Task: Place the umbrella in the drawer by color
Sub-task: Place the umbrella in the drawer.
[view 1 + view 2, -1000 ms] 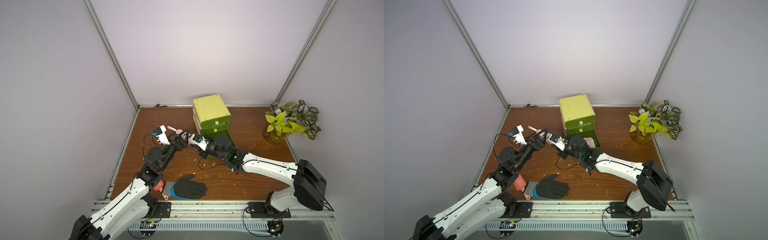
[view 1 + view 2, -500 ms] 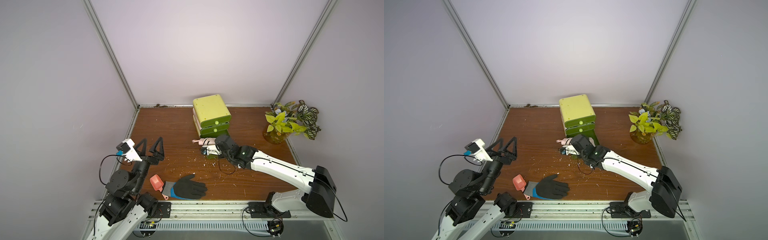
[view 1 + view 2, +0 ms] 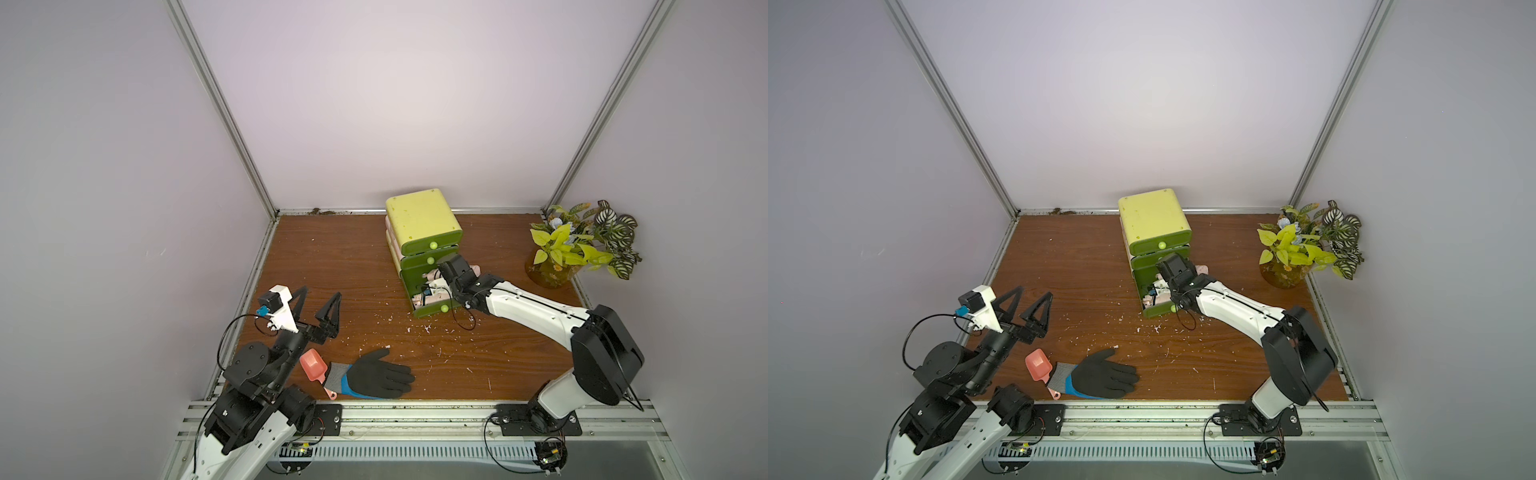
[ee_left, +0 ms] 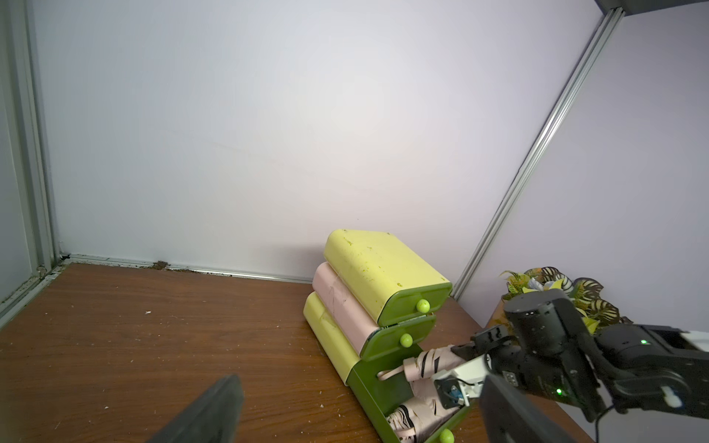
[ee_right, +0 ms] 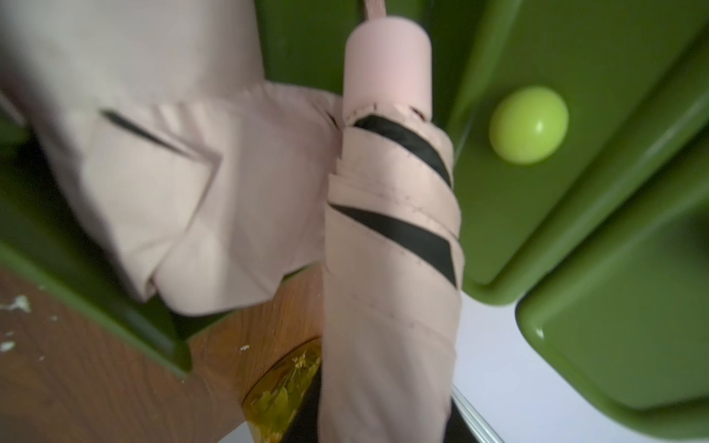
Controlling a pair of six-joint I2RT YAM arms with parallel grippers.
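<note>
A folded pink umbrella [image 5: 387, 230] with black stripes sits in my right gripper [image 3: 441, 276], which is shut on it. It hangs over the pulled-out bottom drawer [image 4: 368, 387] of the three-drawer stack [image 3: 422, 220], just below the middle drawer's green knob [image 5: 527, 124]. Inside that drawer lies another pink umbrella [image 4: 418, 418]. The held umbrella [image 4: 433, 358] points its handle and strap away from the arm. My left gripper [image 3: 321, 291] is raised at the near left, wide open and empty, far from the stack.
A black glove [image 3: 380, 380] with a blue cuff and a pink scoop [image 3: 313, 365] lie near the front edge. A potted plant [image 3: 577, 249] stands at the right wall. White crumbs dot the wooden floor [image 3: 332, 257]. Walls close three sides.
Both grippers met at the umbrella left of the stack a second ago. The left one let go and pulled back to the near left. The right carried the umbrella over the open bottom drawer.
</note>
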